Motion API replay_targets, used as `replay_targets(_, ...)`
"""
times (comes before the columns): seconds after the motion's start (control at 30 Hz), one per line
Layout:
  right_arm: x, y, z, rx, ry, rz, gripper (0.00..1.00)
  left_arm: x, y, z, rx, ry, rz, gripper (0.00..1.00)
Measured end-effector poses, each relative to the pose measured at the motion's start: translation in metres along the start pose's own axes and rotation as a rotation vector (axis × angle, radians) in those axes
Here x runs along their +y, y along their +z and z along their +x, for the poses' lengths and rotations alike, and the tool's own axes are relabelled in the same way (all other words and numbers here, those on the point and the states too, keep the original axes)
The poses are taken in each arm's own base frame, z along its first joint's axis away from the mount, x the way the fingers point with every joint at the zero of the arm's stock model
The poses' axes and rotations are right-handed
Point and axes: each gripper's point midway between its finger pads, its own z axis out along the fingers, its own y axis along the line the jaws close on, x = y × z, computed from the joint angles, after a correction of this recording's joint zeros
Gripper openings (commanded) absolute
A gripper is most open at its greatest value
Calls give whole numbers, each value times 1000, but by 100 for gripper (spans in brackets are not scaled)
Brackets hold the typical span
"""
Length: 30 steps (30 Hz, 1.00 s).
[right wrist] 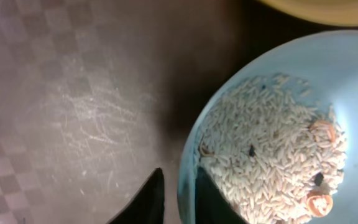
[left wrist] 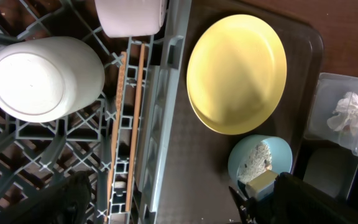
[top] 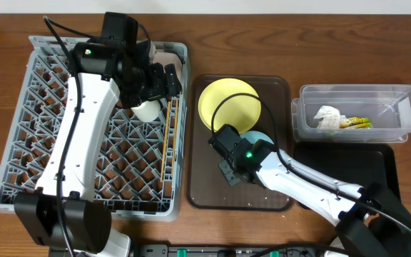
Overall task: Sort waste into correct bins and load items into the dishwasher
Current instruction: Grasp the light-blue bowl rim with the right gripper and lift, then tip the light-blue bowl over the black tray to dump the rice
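Note:
The light blue bowl holds white rice crumbs and stands on the brown tray by the yellow plate. My right gripper straddles the bowl's rim, one finger inside and one outside, closing on it; it also shows in the overhead view. My left gripper hangs open and empty over the grey dish rack. An upturned white cup and a cream bowl sit in the rack. The clear tub holds the napkin and the wrapper.
Wooden chopsticks lie along the rack's right side. The brown serving tray sits between the rack and the bins. The black tray lies in front of the clear tub, with the right arm crossing over it.

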Motion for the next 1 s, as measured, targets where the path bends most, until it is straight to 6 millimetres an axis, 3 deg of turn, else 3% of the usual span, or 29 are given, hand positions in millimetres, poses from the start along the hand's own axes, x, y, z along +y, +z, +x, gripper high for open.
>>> replay_targets(0.13, 0, 0, 3, 14, -2, -1, 8, 0, 0, 0, 0, 0, 0, 95)
replay_targets(0.2, 0, 0, 5, 20, -5, -3, 1, 0, 0, 0, 0, 0, 0, 95)
replay_targets(0.37, -1, 0, 9, 37, -7, 3, 1, 0, 0, 0, 0, 0, 0, 95)
replay_targets(0.53, -8, -11, 32, 148, -19, 24, 1, 0, 0, 0, 0, 0, 0, 95)
replay_targets(0.63, -6, -28, 29, 145, -17, 9, 1, 0, 0, 0, 0, 0, 0, 95)
replay_targets(0.83, -4, -82, 3, -13, 8, -51, 1, 0, 0, 0, 0, 0, 0, 95)
replay_targets(1.0, -31, -111, 8, -52, 126, -67, 1, 0, 0, 0, 0, 0, 0, 95)
